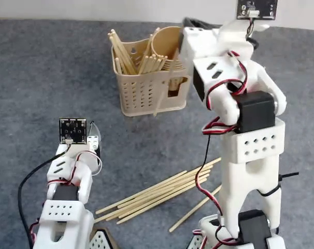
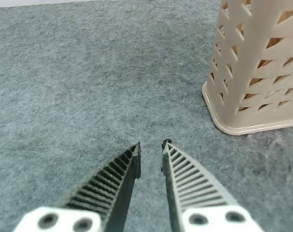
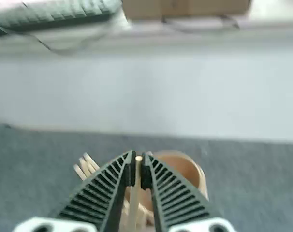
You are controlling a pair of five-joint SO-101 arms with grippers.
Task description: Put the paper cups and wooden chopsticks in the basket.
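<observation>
– Claws first: how does the left claw [image 2: 150,150] stand?
– Slightly spread, empty, low over grey carpet [image 2: 88,72], with open floor between it and the beige perforated plastic basket [image 1: 146,93]
– And moving right?
– Loose pale wooden chopsticks [image 1: 162,191] lie fanned on the carpet. They look light, stiff and likely to roll, so are best pinched mid-length. The basket holds more sticks and a tan paper cup [image 1: 166,44], so its rim is crowded. Above it the right claw [image 3: 138,163] hangs, pressed onto one chopstick [image 3: 134,205]
</observation>
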